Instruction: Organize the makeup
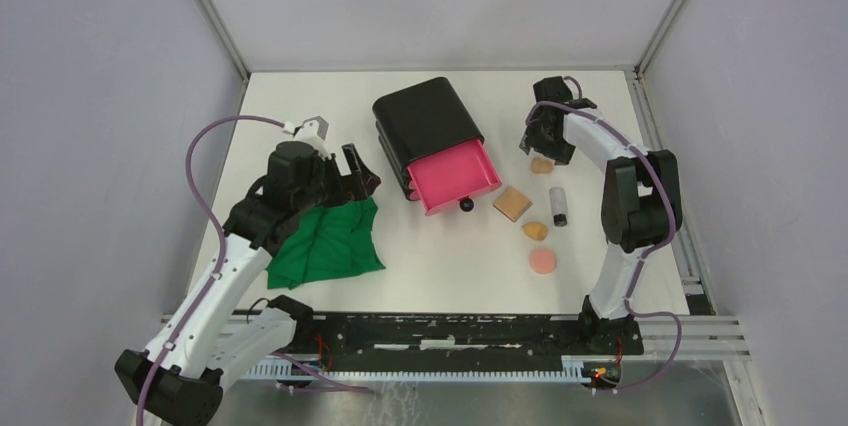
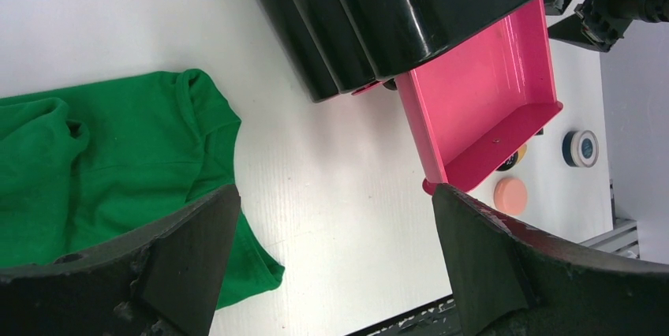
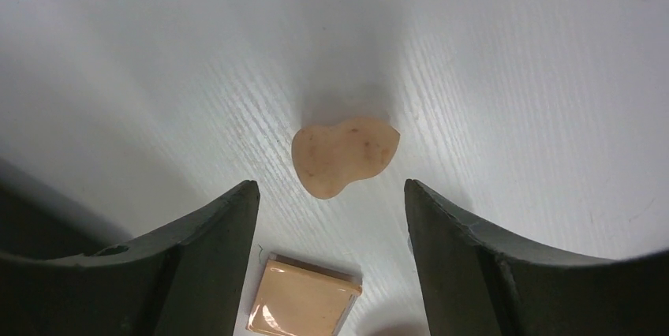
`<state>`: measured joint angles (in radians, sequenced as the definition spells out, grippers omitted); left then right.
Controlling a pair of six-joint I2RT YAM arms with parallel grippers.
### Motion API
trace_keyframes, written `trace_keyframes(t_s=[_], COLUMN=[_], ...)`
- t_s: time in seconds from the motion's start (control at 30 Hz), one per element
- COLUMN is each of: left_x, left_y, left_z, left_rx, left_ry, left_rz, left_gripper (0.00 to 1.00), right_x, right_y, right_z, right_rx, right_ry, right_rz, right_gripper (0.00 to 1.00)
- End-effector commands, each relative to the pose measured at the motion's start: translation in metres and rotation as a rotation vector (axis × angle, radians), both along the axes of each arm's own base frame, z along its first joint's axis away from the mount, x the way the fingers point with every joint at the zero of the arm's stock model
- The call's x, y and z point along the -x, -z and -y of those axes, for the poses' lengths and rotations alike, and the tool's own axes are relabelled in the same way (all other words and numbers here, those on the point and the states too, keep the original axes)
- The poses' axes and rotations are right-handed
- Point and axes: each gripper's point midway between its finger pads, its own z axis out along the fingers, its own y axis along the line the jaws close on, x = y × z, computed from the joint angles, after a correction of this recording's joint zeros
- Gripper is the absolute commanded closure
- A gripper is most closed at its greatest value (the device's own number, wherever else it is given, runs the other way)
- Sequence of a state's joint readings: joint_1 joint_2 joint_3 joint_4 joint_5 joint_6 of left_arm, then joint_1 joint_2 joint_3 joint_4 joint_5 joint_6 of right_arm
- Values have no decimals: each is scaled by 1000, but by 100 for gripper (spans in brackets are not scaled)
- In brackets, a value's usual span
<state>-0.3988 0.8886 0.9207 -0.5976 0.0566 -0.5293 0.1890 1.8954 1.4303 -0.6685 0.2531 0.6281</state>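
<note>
Right wrist view is showing the right pincer (image 3: 330, 184) standing released, its fingers spread and grasping nothing. It is hovering low over the table (image 1: 450, 266), and an orange sponge (image 3: 343, 154) is lying flat on the white surface just ahead of the fingertips, not touching either one. A tan pad (image 3: 304, 304) is lying a little nearer, apart from the sponge.

Outward from there, the overhead view is showing a second sponge (image 1: 535, 231), a grey tube (image 1: 558, 206) and a pink puff (image 1: 542, 262) lying loose between the right arm and the pink drawer (image 1: 455, 178). That drawer is standing pulled out of the black box (image 1: 425, 121) and holding nothing.

Across the table the left pincer (image 2: 335, 192) is hanging released too, beside the green cloth (image 1: 330, 241).

By my reading the sorting is only beginning: the drawer is waiting open, no item is put away, and all five pieces are remaining to be moved, this sponge likely first.
</note>
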Motion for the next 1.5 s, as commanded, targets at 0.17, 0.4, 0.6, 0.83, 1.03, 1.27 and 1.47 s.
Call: trace_keyframes(t_s=[0.17, 0.4, 0.6, 0.83, 1.03, 1.27, 1.47], left_x=[-5, -5, -6, -7, -7, -7, -10], left_y=[-12, -12, -15, -13, -12, -10, -9], left_z=[-3, -5, -4, -3, -3, -5, -11], left_rx=[-28, -31, -25, -25, -26, -32, -37], left_ry=[8, 0, 0, -1, -3, -7, -57], left_rz=[50, 47, 50, 43, 41, 44, 35], left_gripper=[1, 1, 1, 1, 1, 1, 1], right_x=[-10, -15, -18, -14, -4, -2, 8], right_y=[8, 28, 37, 24, 16, -17, -85], right_z=[7, 1, 7, 10, 4, -12, -37], right_rx=[5, -21, -14, -15, -55, -146, -278], right_ry=[169, 135, 122, 96, 60, -3, -95], right_rz=[-43, -64, -69, -28, -7, 81, 211], right_gripper=[15, 15, 28, 44, 57, 62, 64])
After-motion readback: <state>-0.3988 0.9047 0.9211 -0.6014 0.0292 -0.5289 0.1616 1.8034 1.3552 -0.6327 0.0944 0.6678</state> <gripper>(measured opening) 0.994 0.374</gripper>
